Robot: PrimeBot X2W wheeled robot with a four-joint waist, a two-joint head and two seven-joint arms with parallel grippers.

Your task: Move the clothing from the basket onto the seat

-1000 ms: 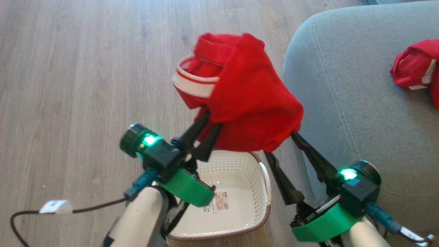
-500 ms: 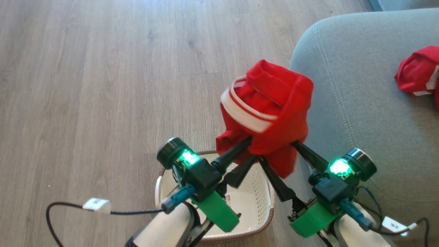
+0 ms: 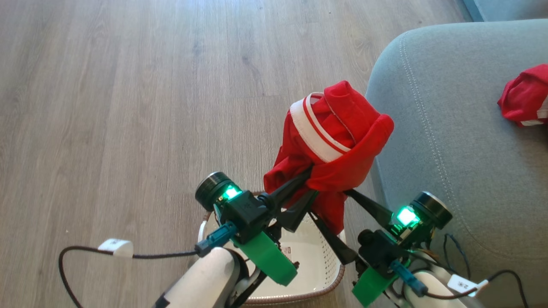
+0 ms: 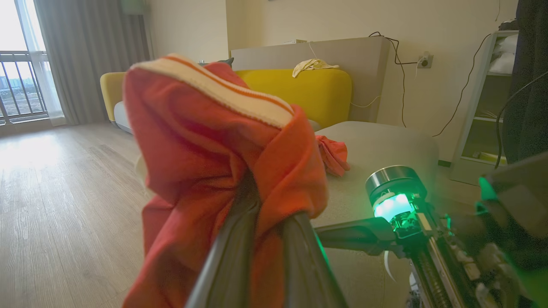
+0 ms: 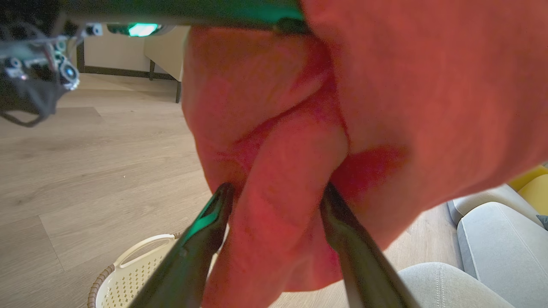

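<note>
Head view: a pale wood floor [image 3: 128, 107] runs across the room, with the grey seat [image 3: 449, 149] at the right, its rounded corner traced by a line of pale stitching. A bright red garment with white striped trim [image 3: 338, 141] hangs bunched in the air, raised above the far end of the basket [image 3: 319, 261] and just beside the seat's corner, not resting on the cushion. A second red garment [image 3: 524, 100] lies crumpled on the seat, well apart from the first, at the picture's right edge. The cream basket stands on the floor between the two arms, close against the seat, its perforated wall and brown braided rim showing and a paper label on its bottom.

The left jaws are pressed nearly together, pinching a fold of the striped garment from below; the left wrist view shows cloth gathered between them. The right jaws are spread wide, and the right wrist view shows a hanging fold of the same garment between them. Green lights glow on both wrists.
</note>
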